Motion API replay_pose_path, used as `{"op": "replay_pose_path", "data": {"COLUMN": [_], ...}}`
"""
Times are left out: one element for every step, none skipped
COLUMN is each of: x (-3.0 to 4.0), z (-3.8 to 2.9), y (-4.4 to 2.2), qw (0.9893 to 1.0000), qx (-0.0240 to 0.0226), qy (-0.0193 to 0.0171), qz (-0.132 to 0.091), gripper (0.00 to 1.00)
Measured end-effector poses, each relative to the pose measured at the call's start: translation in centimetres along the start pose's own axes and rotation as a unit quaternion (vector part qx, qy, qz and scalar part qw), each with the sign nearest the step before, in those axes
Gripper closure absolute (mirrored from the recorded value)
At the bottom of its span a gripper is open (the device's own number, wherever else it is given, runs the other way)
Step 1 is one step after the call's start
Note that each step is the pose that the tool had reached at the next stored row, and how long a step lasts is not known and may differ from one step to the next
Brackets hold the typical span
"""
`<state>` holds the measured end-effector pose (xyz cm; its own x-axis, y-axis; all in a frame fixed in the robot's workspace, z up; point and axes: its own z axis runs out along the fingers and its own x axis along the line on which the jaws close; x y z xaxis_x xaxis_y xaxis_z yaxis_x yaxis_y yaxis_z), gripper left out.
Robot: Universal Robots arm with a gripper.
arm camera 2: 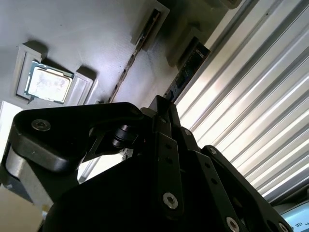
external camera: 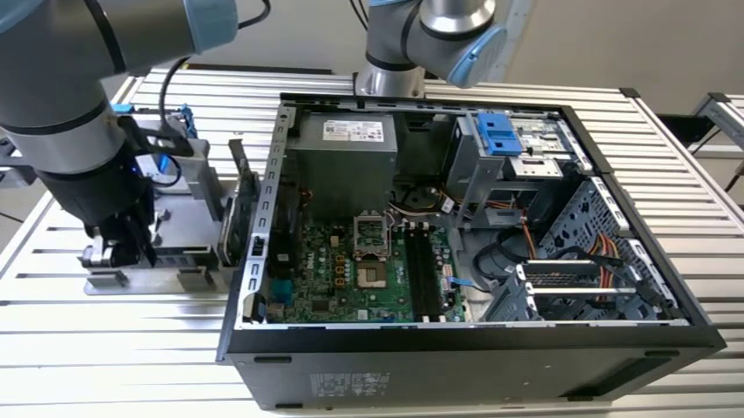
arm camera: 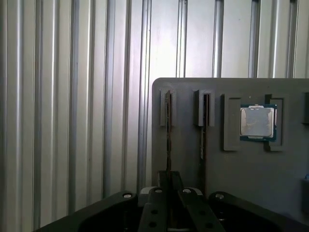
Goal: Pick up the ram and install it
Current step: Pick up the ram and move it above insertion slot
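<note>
The ram (arm camera: 168,126) is a thin stick standing on edge in a slot of the grey holder tray (arm camera: 193,164); in the second wrist view the ram (arm camera 2: 189,66) lies beside the tray's edge. My gripper (arm camera: 168,186) is down over the end of this stick, its two black fingers pressed close on either side of it, shut on it. The stick still sits in its slot. In the exterior view my gripper (external camera: 121,251) is low over the tray (external camera: 186,277), left of the open computer case (external camera: 489,344).
A second stick (arm camera: 205,126) stands in the neighbouring slot, and a processor chip (arm camera: 258,122) lies in a pocket further along. A blue-clipped drive (external camera: 165,144) stands behind the tray. The motherboard's long dark slots (external camera: 423,274) lie inside the case. My own arm's base (external camera: 389,78) stands behind the case.
</note>
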<state>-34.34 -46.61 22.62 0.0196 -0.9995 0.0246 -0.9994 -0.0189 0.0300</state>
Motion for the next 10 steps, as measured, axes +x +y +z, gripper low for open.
{"op": "replay_pose_path", "data": {"x": [0.0, 0.0, 0.0, 0.0, 0.01, 0.0, 0.01, 0.01, 0.01, 0.01], "z": [-0.07, -0.13, -0.2, -0.27, -0.32, -0.35, -0.38, -0.47, -0.55, -0.64], "y": [0.0, 0.0, 0.01, 0.01, 0.01, 0.0, 0.01, 0.01, 0.02, 0.02], "qw": [1.0, 1.0, 1.0, 1.0, 1.0, 1.0, 1.0, 1.0, 1.0, 1.0], "qx": [0.0, 0.0, 0.0, 0.0, 0.0, 0.0001, 0.0001, -0.0001, -0.0001, 0.0], "qy": [0.0, 0.0, 0.0, 0.0, 0.0, -0.0001, -0.0001, 0.0, 0.0, 0.0], "qz": [0.0, 0.0, 0.0, 0.0, 0.0, 0.0, 0.0, 0.0, 0.0, 0.0], "gripper": [1.0, 1.0, 1.0, 1.0, 1.0, 1.0, 1.0, 1.0, 1.0, 1.0]}}
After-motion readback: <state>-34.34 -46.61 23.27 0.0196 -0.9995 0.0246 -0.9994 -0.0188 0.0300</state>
